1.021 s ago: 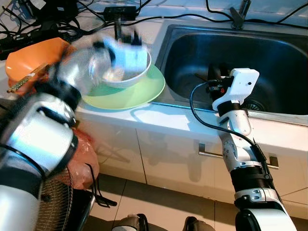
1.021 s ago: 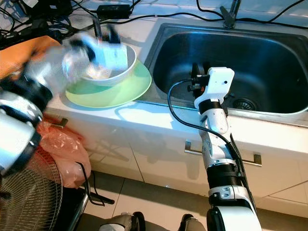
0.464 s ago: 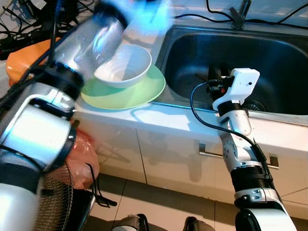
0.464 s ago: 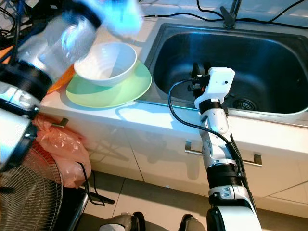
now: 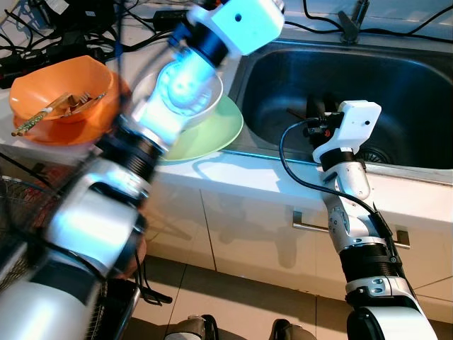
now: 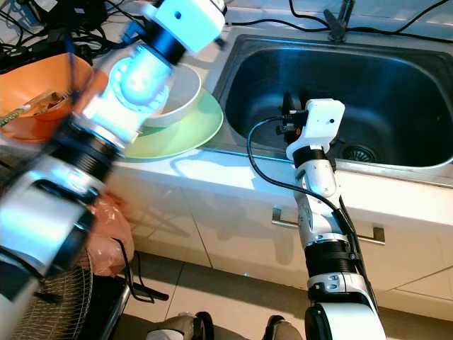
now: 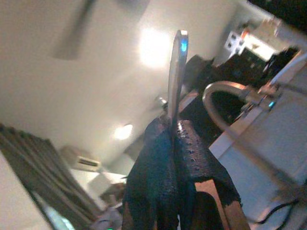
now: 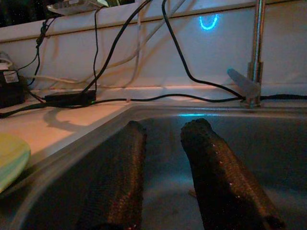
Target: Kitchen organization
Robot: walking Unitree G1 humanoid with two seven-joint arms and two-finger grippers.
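My left gripper (image 7: 175, 129) is shut on a thin metal utensil (image 7: 177, 72) that sticks straight out past its fingertips; I cannot tell which kind. The left arm's white wrist (image 5: 241, 21) is raised above the counter beside the sink's left rim. Below it a white bowl (image 5: 209, 99) sits on a pale green plate (image 5: 216, 134). My right gripper (image 8: 165, 143) hangs open and empty inside the steel sink (image 5: 403, 78), seen from above as black fingers (image 5: 315, 110).
An orange bowl (image 5: 64, 99) holding chopsticks and a fork stands at the counter's left end. Black cables (image 5: 85, 21) and a power adapter lie along the back wall. The faucet (image 5: 352, 21) rises behind the sink. Cabinet fronts and tiled floor lie below.
My left arm has lifted out of the white bowl and swung right toward the sink, uncovering the orange bowl. The right arm has not moved.
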